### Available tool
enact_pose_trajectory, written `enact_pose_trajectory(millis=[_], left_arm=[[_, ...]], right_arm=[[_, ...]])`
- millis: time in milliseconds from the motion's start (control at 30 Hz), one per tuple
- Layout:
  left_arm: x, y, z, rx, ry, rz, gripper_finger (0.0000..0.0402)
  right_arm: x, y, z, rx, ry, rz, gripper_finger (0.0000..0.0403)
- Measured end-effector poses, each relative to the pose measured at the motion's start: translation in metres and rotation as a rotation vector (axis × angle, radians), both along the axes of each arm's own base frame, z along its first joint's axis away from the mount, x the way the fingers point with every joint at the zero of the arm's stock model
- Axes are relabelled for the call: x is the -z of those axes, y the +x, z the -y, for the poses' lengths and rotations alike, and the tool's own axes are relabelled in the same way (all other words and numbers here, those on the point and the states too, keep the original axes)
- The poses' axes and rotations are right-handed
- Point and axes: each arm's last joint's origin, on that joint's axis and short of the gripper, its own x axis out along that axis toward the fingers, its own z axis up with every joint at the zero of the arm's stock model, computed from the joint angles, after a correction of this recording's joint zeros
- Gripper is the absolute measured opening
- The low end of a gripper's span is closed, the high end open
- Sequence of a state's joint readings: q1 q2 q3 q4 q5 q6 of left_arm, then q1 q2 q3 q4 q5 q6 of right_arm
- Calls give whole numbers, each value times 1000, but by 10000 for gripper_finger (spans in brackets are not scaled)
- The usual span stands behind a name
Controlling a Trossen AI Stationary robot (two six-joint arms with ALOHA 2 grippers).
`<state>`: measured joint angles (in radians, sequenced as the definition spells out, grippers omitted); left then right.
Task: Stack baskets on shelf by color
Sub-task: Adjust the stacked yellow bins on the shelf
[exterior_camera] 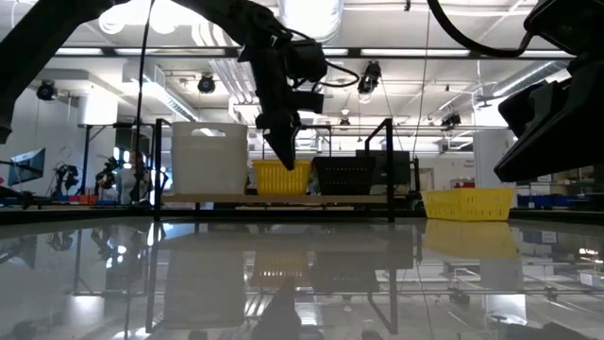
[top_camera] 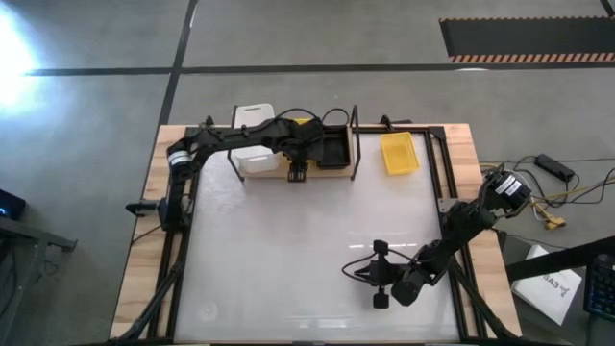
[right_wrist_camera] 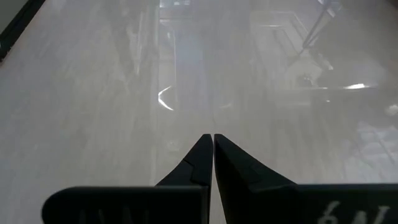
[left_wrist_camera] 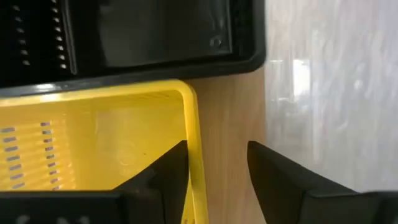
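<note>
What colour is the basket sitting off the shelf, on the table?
Yellow: the shallow slotted plastic basket right of the shelf, clearest in the high view.

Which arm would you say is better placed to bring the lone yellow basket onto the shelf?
Probably the right. The right gripper is shut, empty and on that side of the table as the lone yellow basket; the left gripper is open over the shelf.

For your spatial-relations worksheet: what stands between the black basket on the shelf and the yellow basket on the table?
In the high view, the shelf's upright wire end stands between the black basket and the yellow basket.
</note>
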<state>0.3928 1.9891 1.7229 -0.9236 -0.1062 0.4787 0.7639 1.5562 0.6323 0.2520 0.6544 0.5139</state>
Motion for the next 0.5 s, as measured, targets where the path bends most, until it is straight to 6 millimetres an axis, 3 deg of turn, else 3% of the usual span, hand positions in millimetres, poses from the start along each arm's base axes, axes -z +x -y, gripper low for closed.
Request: enact_pose_trajectory(millis=[333,500], left_arm=[[-9,0,17,5,-13,2,141],[-21,-5,25,-2,-17,9,141]], right_arm=[[-5,0,0,0,10,11,9],[-26,-6,6,7,6,40,9]])
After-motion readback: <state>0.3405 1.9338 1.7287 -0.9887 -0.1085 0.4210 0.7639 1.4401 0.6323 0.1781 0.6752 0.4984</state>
